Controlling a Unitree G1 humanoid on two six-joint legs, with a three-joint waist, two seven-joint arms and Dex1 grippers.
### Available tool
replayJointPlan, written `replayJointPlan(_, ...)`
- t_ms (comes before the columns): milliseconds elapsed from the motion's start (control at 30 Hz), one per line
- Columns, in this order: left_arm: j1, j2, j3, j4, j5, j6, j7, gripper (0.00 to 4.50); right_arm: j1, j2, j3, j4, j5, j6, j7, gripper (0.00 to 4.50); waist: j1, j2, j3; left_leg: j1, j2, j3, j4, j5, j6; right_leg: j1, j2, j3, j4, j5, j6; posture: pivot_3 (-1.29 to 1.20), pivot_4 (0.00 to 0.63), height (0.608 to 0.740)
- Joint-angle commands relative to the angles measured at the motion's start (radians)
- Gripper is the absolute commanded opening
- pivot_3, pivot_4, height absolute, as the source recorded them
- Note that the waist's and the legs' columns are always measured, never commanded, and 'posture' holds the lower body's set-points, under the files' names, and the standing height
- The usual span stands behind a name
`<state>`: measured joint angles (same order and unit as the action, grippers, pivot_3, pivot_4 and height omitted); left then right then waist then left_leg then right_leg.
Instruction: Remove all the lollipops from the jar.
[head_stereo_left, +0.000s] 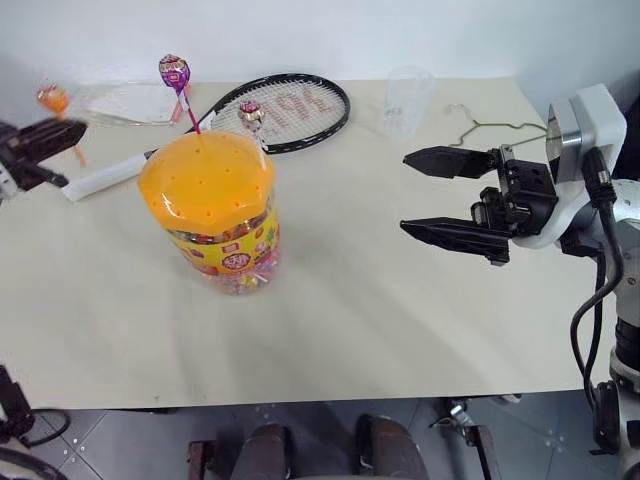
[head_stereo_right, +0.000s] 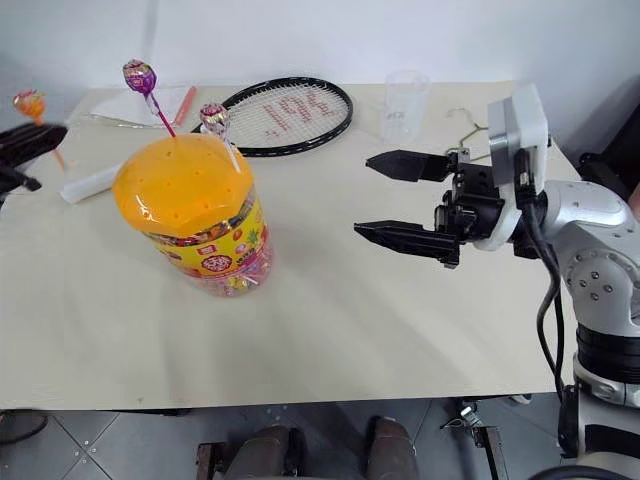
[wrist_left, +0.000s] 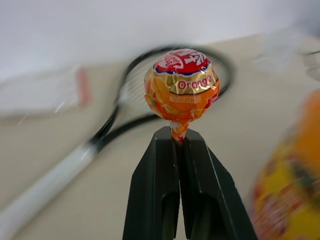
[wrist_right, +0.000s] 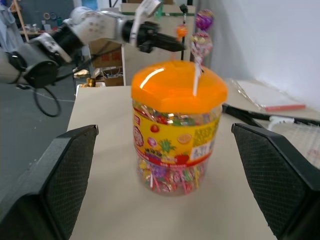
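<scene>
The table (head_stereo_left: 420, 330) carries the jar (head_stereo_left: 215, 215), a clear tub with an orange hole-dotted lid and a yellow-red label whose print cannot be read. Behind the jar lies a racket (head_stereo_left: 285, 110) with red lettering on its strings, too small to make out. To the jar's right, level with it and apart from it, the right gripper (head_stereo_left: 430, 195) hangs with its jaws spread wide, holding nothing. Two lollipops stand in the jar's lid: the purple lollipop (head_stereo_left: 174, 72) and the pinkish-silver lollipop (head_stereo_left: 251, 114). Left of the jar, well clear of it, the left gripper (head_stereo_left: 45, 140) is clamped on the stick of the orange lollipop (wrist_left: 182, 91), whose wrapper reads "Orange".
</scene>
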<state>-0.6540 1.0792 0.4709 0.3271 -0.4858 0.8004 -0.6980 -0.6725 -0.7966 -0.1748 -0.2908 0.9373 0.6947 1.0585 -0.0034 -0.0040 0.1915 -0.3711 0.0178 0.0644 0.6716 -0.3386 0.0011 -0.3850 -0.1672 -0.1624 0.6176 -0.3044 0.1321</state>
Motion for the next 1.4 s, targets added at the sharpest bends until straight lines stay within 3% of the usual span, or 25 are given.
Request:
replayJointPlan(33,0.086,0.016,0.061,-0.007,0.041,0.091,0.106,0.06,-0.010,-0.013,-0.011,0.012,-0.021,-0.019,0.022,4.50,0.001,-0.001,0.000,0.000,0.000,0.000,0.000,0.000,0.000,0.000,0.000,0.001,0.001,0.000,0.000,0.00,0.150,0.740)
replayJointPlan(300,0.358,-0.108,0.121,-0.220,0.029,0.333,0.238,0.06,0.050,-0.034,0.007,0.081,-0.137,-0.093,0.100,4.50,0.006,-0.009,0.000,-0.003,0.000,0.001,0.003,0.000,0.000,-0.003,0.000,0.004,0.003,0.000,0.000,0.00,0.150,0.740)
replayJointPlan(467,0.433,-0.111,0.105,-0.277,0.039,0.487,0.273,0.06,0.040,-0.032,-0.007,0.094,-0.149,-0.094,0.104,4.50,0.003,-0.010,0.000,-0.004,0.000,0.001,0.004,0.000,0.000,-0.005,0.000,0.005,0.004,0.000,0.000,0.00,0.150,0.740)
replayJointPlan(867,0.385,-0.093,0.061,-0.272,0.046,0.617,0.285,0.06,0.002,-0.012,-0.013,0.114,-0.148,-0.097,0.096,4.50,0.001,-0.010,0.000,-0.003,0.000,0.003,0.003,0.000,0.000,-0.007,0.000,0.008,0.005,0.000,0.000,0.00,0.150,0.740)
replayJointPlan(900,0.376,-0.097,0.067,-0.271,0.044,0.623,0.285,0.52,-0.003,-0.009,-0.016,0.116,-0.145,-0.095,0.092,4.50,0.001,-0.010,0.000,-0.003,0.000,0.003,0.003,0.000,0.000,-0.007,0.000,0.008,0.005,0.000,0.000,0.00,0.150,0.740)
replayJointPlan(1033,0.346,-0.094,0.075,-0.258,0.045,0.647,0.288,1.51,-0.017,0.002,-0.036,0.121,-0.127,-0.101,0.091,4.50,0.002,-0.010,0.000,-0.003,0.000,0.004,0.003,0.000,0.000,-0.007,0.000,0.007,0.005,0.000,0.000,0.00,0.150,0.740)
replayJointPlan(1300,0.298,-0.076,0.081,-0.259,0.046,0.673,0.284,3.99,-0.066,0.015,-0.052,0.158,-0.120,-0.096,0.071,4.50,0.002,-0.010,0.000,-0.003,0.000,0.004,0.003,0.000,0.000,-0.007,0.000,0.007,0.005,0.000,0.000,0.00,0.150,0.740)
replayJointPlan(1367,0.291,-0.068,0.084,-0.264,0.046,0.679,0.284,4.49,-0.070,0.015,-0.054,0.162,-0.121,-0.097,0.071,4.50,0.002,-0.010,0.000,-0.003,0.000,0.004,0.003,0.000,0.000,-0.007,0.000,0.007,0.005,0.000,0.000,0.00,0.150,0.740)
replayJointPlan(1400,0.288,-0.064,0.086,-0.269,0.045,0.683,0.282,4.49,-0.071,0.015,-0.054,0.164,-0.121,-0.098,0.072,4.50,0.002,-0.010,0.000,-0.003,0.000,0.004,0.004,0.000,0.000,-0.007,0.000,0.007,0.005,0.000,0.000,0.00,0.150,0.740)
